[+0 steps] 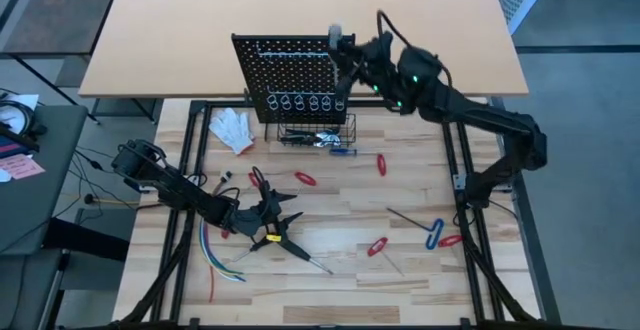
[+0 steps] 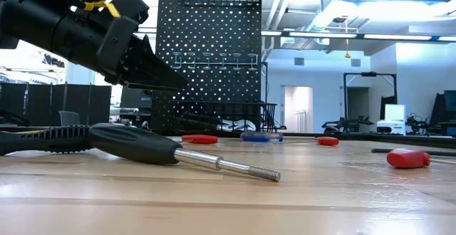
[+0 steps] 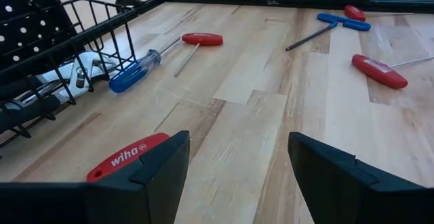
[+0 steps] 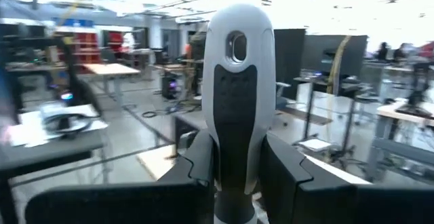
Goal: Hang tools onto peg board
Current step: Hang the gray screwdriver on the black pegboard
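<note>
Right hand (image 4: 234, 176) clamped on grey-handled tool (image 4: 239, 81) above peg board (image 1: 285, 70); left hand (image 3: 237, 176) part open, empty.

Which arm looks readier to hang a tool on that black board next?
Probably the right: its hand already grips a grey-handled tool beside the peg board. The left hand is open, low over the table.

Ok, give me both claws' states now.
Left claw: open, empty, low over the table.
Right claw: shut on a grey-handled tool, up at the peg board.
</note>
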Controlling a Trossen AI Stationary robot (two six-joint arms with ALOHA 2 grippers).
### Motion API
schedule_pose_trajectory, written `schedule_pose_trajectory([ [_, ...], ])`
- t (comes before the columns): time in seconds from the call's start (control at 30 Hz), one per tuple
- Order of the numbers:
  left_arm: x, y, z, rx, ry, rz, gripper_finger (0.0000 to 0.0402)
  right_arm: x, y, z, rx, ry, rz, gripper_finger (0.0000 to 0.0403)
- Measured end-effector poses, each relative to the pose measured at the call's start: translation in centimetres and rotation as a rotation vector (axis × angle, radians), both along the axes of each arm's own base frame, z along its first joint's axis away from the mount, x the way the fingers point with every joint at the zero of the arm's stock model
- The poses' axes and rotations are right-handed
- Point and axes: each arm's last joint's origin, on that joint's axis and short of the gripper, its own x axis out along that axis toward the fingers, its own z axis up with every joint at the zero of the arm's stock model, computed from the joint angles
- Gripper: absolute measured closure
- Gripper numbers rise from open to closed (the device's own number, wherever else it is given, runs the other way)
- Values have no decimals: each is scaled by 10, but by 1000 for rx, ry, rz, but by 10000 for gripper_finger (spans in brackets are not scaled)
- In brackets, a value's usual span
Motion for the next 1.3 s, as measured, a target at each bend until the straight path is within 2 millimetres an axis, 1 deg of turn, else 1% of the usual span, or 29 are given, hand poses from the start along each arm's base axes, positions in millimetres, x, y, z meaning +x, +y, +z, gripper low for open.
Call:
schedule_pose_trajectory([
  [0.07, 0, 0, 0, 1, 3, 0, 158, 1, -10, -1, 0, 2, -25, 330],
  [0.17, 0, 0, -1, 2, 5, 0, 158, -2, -21, -1, 0, 1, -54, 330],
  [0.37, 0, 0, 0, 0, 4, 0, 158, -7, -36, -2, 30, -24, -74, 330],
  [0.57, 0, 0, 0, -2, 0, 0, 158, 4, -48, -16, 61, -1, -70, 330],
  [0.67, 0, 0, 0, -4, 0, 0, 158, 10, -50, -23, 70, 22, -72, 330],
  [0.77, 0, 0, 0, -5, 0, 0, 158, 9, -52, -25, 77, 37, -77, 330],
  [1.0, -1, -2, 0, -5, 0, -5, 158, 9, -52, -27, 93, 62, -74, 286],
  [1.17, -1, -1, 0, -5, 0, -5, 158, 9, -51, -29, 97, 83, -72, 279],
  [1.3, -1, -2, 0, -6, -1, -5, 158, 8, -48, -30, 76, 143, -70, 278],
])
